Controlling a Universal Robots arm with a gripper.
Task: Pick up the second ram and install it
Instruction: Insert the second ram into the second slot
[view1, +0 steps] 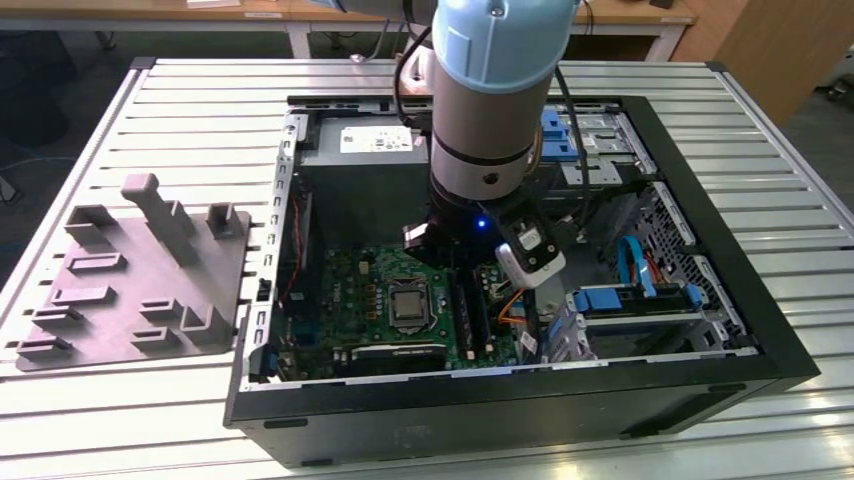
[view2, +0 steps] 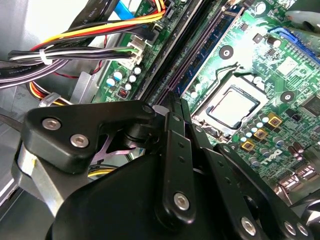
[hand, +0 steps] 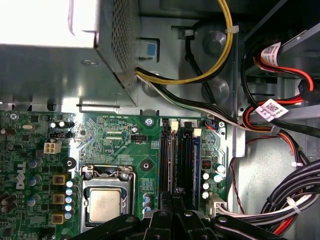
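Note:
My gripper (view2: 176, 102) (hand: 174, 195) is low inside the open computer case (view1: 747, 330), right over the memory slots of the green motherboard (view1: 354, 300). Its two black fingers (view2: 172, 130) stand pressed close together. The second ram (hand: 173, 160) (view2: 192, 52) shows as a thin dark strip seen edge-on. It runs along a slot straight out from the fingertips, which appear shut on its near end. In the exterior view the arm's wrist (view1: 487, 150) covers the fingertips and only the far ends of the slots.
The grey moulded fixture tray (view1: 134, 280) lies outside the case at the exterior view's left. The processor socket (hand: 104, 205) (view2: 232, 107) sits beside the slots. Cable bundles (hand: 280, 200) (view2: 75, 55) and the power supply (view1: 360, 150) crowd the other sides.

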